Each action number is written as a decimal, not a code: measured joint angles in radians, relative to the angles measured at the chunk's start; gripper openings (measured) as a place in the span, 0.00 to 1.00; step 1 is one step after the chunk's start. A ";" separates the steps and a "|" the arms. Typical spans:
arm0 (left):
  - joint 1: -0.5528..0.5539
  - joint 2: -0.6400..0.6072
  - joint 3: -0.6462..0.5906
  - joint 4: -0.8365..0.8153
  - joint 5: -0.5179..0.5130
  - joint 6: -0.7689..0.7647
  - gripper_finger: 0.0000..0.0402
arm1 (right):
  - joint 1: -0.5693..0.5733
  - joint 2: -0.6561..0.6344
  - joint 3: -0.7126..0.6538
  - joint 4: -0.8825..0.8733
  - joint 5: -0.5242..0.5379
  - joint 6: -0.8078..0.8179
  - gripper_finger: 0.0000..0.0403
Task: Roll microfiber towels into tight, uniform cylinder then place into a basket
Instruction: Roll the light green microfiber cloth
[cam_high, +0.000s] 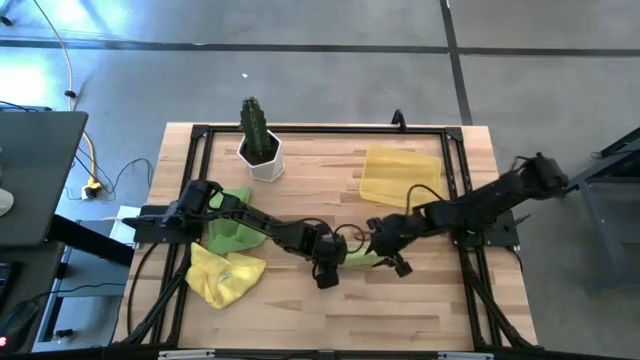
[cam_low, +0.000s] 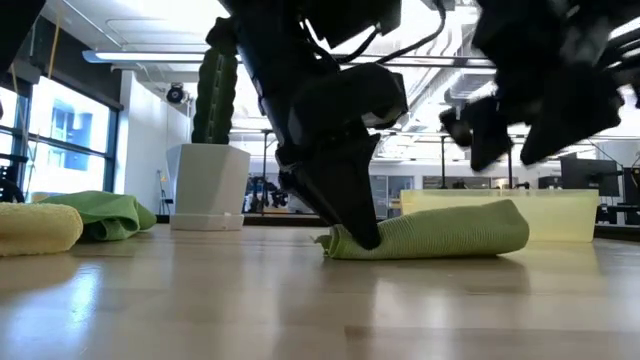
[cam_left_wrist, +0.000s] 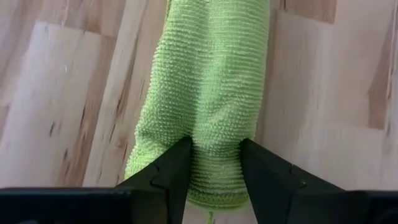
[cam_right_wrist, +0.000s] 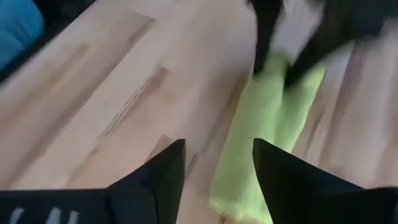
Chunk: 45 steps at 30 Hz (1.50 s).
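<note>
A lime green, finely ribbed rolled microfiber towel (cam_left_wrist: 205, 106) is being shown against a pale, streaky-grained wooden table (cam_high: 420, 300). A translucent yellow plastic basket (cam_high: 400, 176), a bright yellow crumpled towel (cam_high: 222, 277) and a white pot (cam_high: 262, 157) are being seen.

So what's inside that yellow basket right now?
The basket looks empty: only bare yellow floor from above. The rolled green towel lies on the table in front of it, hiding part of its wall in the low view.

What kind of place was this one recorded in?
Likely a lab or workshop: a framed wooden bench on a concrete floor, cables trailing beside it, and open ceiling lights behind.
</note>
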 joint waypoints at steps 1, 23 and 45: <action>0.006 0.000 0.000 0.000 0.015 -0.018 0.32 | 0.031 -0.012 0.001 0.009 0.044 -0.049 0.44; 0.078 0.001 -0.003 0.030 0.198 -0.132 0.23 | 0.227 0.303 0.004 0.198 0.625 -0.185 0.34; 0.078 0.001 -0.003 0.028 0.196 -0.129 0.23 | 0.229 0.161 0.007 0.037 0.632 0.130 0.37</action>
